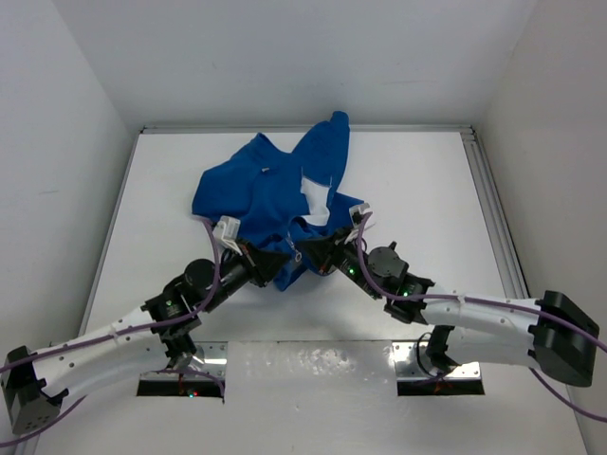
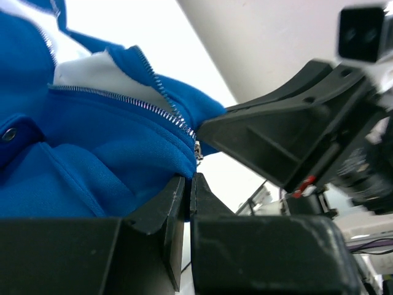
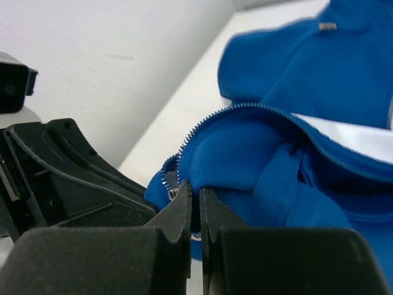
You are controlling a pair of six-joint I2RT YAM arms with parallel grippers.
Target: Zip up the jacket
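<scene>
The royal-blue jacket [image 1: 275, 190] lies crumpled mid-table, its front open and white lining showing. My left gripper [image 1: 282, 263] is shut on the jacket's near bottom hem; in the left wrist view its jaws [image 2: 189, 184] pinch blue fabric just below the silvery zipper [image 2: 153, 110] and its slider [image 2: 198, 150]. My right gripper [image 1: 308, 254] is shut on the hem of the other front edge; in the right wrist view its jaws [image 3: 196, 193] grip fabric beside the zipper teeth [image 3: 202, 123]. The two grippers sit almost touching, tip to tip.
The white table [image 1: 427, 190] has walls at the back and sides and a metal rail [image 1: 493, 209] along the right edge. A sleeve [image 1: 327, 142] reaches toward the back wall. The other gripper's black body takes up one side of each wrist view [image 2: 288, 141], [image 3: 73, 178].
</scene>
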